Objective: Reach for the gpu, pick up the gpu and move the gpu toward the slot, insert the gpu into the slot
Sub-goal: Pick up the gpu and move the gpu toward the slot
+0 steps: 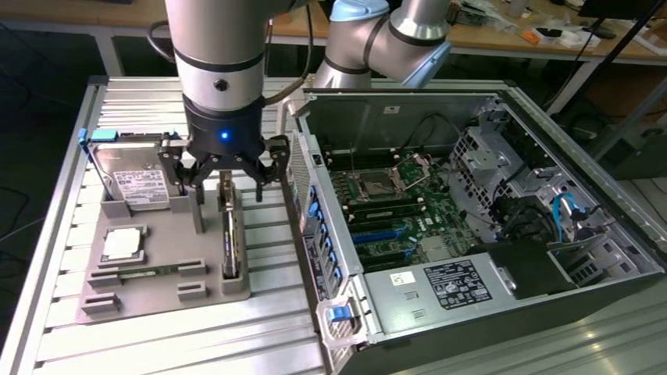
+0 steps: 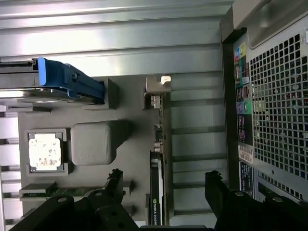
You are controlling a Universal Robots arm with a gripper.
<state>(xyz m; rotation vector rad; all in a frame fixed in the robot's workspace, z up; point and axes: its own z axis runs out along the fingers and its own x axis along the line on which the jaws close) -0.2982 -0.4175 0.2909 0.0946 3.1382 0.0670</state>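
**Pincer spread above the card, nothing gripped yet**

The slatted metal table [image 1: 187, 336] runs out of the exterior view at the bottom. The one open computer case [image 1: 417, 101] on it is cut off at the exterior view's right. Inside lies one green board [image 1: 417, 205]. The slot [image 1: 377, 233] is among the blue sockets near the board's middle, but cables and shadow keep me from counting those sockets surely.

My own arm [image 1: 219, 55] hides the back of the one grey tray [image 1: 156, 291], which sits just beside the case on the exterior view's left. On the tray I count one hard drive [image 1: 139, 186], one graphics card [image 1: 230, 234], one square chip [image 1: 123, 244] and one small memory stick [image 1: 146, 273].

The graphics card stands on edge in a holder on the tray, on the side nearest the case. I see it edge-on: very slim, dark, with a thin green line along it and pale metal at one end. Its flat faces are hidden from me and its lower edge is sunk in the holder.

My pincer [image 1: 228, 181] hangs over the graphics card. My two fingers [image 2: 114, 180] are spread wide, one on each side of it. In the wrist view a gap shows on both sides, so I am pinching nothing.
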